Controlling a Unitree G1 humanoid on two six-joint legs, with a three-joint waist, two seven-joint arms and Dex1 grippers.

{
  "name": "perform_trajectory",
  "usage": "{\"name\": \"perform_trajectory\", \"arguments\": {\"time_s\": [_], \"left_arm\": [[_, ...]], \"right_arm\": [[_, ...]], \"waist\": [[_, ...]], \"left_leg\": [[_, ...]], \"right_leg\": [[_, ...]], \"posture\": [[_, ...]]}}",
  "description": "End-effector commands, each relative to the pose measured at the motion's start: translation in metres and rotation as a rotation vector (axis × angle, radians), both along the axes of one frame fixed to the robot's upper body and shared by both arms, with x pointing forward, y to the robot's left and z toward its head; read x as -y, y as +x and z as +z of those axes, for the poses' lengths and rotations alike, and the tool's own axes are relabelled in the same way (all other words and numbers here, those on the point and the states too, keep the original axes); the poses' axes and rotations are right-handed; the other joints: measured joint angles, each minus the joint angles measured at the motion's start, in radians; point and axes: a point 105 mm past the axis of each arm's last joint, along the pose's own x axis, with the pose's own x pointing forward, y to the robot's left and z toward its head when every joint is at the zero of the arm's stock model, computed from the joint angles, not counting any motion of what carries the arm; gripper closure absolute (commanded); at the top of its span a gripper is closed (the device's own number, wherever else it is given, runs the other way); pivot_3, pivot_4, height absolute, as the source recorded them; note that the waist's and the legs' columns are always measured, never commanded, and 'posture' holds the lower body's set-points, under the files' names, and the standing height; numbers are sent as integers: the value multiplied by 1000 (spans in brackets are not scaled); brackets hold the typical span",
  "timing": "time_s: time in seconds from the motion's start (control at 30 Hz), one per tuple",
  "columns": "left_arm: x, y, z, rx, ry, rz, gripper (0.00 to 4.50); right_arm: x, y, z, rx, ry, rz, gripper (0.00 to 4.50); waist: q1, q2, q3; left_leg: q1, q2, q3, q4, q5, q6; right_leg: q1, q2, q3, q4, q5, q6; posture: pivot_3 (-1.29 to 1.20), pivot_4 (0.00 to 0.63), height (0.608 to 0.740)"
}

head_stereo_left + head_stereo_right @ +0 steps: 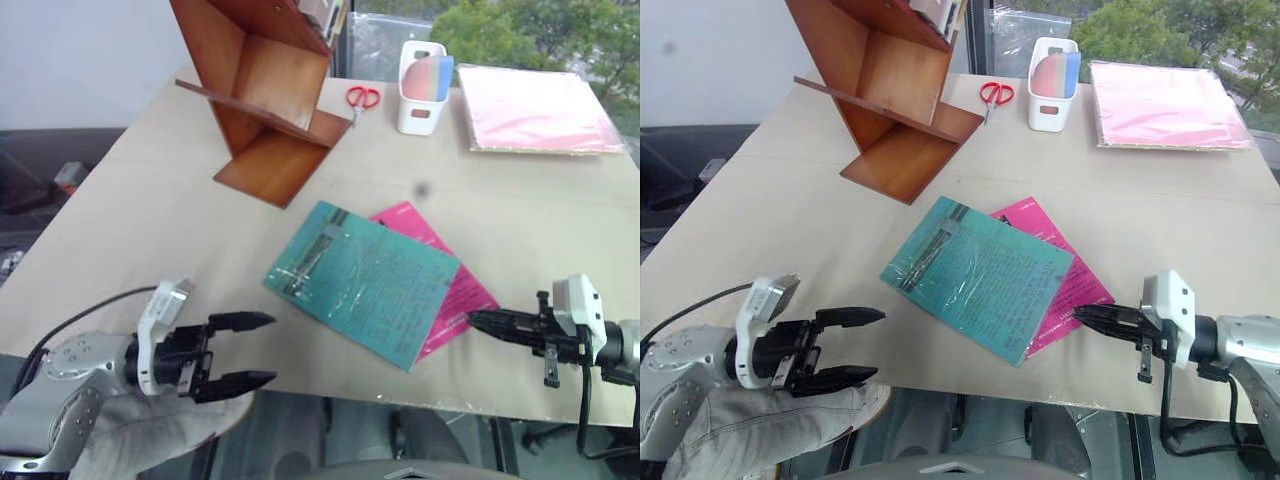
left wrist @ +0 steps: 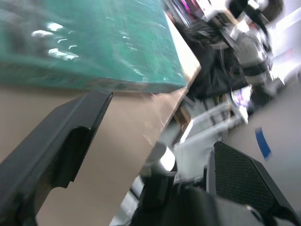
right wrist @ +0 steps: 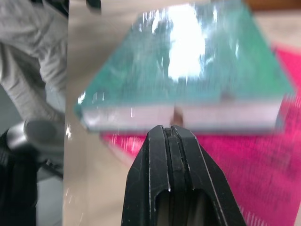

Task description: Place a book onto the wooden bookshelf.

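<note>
Table: I am looking down on a pale beige tabletop (image 1: 150,230), its near edge running just ahead of both arms; trees show through a window beyond the far right corner.
Book: the teal-green book (image 1: 362,281) lies flat near the middle of the table, turned at an angle, its glossy cover catching glare. It overlaps a magenta-pink book (image 1: 452,290) that sticks out from under its right side.
Wooden bookshelf: the reddish-brown wooden bookshelf (image 1: 262,90) stands tilted at the far left of the table, well apart from the teal book.
Far edge: red-handled scissors (image 1: 362,97) lie just right of the shelf, a white pen holder (image 1: 420,88) stands beside them, and a flat pink folder (image 1: 535,108) sits at the far right.
Left gripper: the left gripper (image 1: 243,350) hangs at the near left edge, pointing right toward the book, its two black fingers spread wide with nothing between them (the teal cover fills the far side of its wrist view).
Right gripper: the right gripper (image 1: 476,319) sits at the near right, pointing left at the books, fingers pressed together and empty. In its wrist view the closed fingertips (image 3: 171,141) line up with the book's pale page edge; I cannot tell whether they touch it.
</note>
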Motion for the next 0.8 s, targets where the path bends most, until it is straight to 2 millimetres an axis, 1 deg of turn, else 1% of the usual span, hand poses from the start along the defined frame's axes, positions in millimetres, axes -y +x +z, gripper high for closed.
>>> {"name": "perform_trajectory", "arguments": {"time_s": [0.03,0.07,0.13,0.2,0.23,0.27,0.33,0.37,0.4,0.5,0.63,0.7,0.73,0.8], "left_arm": [[3,10,6,-58,-79,156,0],[4,12,6,-101,-124,201,0],[5,18,5,-175,-160,277,0],[7,22,3,-262,-200,328,0],[10,22,6,-313,-259,334,0],[12,22,5,-386,-309,347,0],[15,21,7,-460,-377,354,0],[15,21,6,-509,-401,361,0],[13,21,0,-564,-398,389,0],[14,23,-1,-641,-472,400,0],[21,27,-11,-705,-499,402,0],[10,30,-29,-741,-518,431,0],[-1,33,-46,-765,-525,461,0],[-14,34,-66,-790,-531,479,0]], "right_arm": [[-10,14,23,140,12,-62,4448],[-12,17,28,152,29,-63,4448],[-15,21,37,208,33,-67,4448],[-20,16,39,224,17,-18,4448],[-21,14,39,210,15,-2,4448],[-21,12,38,200,3,6,4075],[-21,9,36,170,-17,28,3761],[-21,8,36,167,-21,31,3308],[-21,8,36,172,-24,30,2887],[-24,7,40,198,-11,24,1411],[-29,-1,42,239,-12,54,1411],[-29,-5,43,261,-17,61,1411],[-30,-7,43,285,-29,76,1411],[-30,-11,42,316,-42,98,1411]], "waist": [[1,0,0],[1,0,0],[2,0,0],[6,-1,0],[7,-1,0],[6,-1,0],[5,0,0],[4,-1,0],[3,-1,0],[0,-1,0],[4,0,0],[5,0,-1],[5,2,-2],[4,6,-5]], "left_leg": [[0,0,0,0,0,0],[0,0,0,0,0,0],[0,0,-2,1,0,0],[-1,0,-2,1,0,0],[-1,-1,-2,1,0,0],[-1,-1,-2,1,0,0],[-1,-1,-2,1,0,0],[-1,-1,-3,1,0,0],[-1,-1,-4,1,0,0],[1,-1,-3,1,0,0],[1,-1,-2,1,0,0],[1,-2,-1,1,0,0],[1,-2,-1,1,0,0],[1,-4,0,1,0,0]], "right_leg": [[0,0,0,0,0,0],[0,0,0,0,0,0],[0,-2,0,0,0,0],[0,-2,-1,0,0,0],[0,-1,-1,0,0,0],[0,-1,-2,1,0,0],[0,-1,-2,1,0,0],[0,-1,-1,1,0,0],[0,-2,-1,1,0,0],[0,-1,0,3,0,0],[0,-2,0,4,0,0],[0,-1,0,4,0,0],[0,-1,0,3,0,0],[0,-1,0,4,0,0]], "posture": [[0,150,740],[0,150,740],[0,150,740],[0,150,740],[0,150,740],[0,150,740],[0,150,740],[0,150,740],[0,150,740],[0,150,740],[0,150,740],[0,150,740],[0,150,740],[0,150,740]]}}
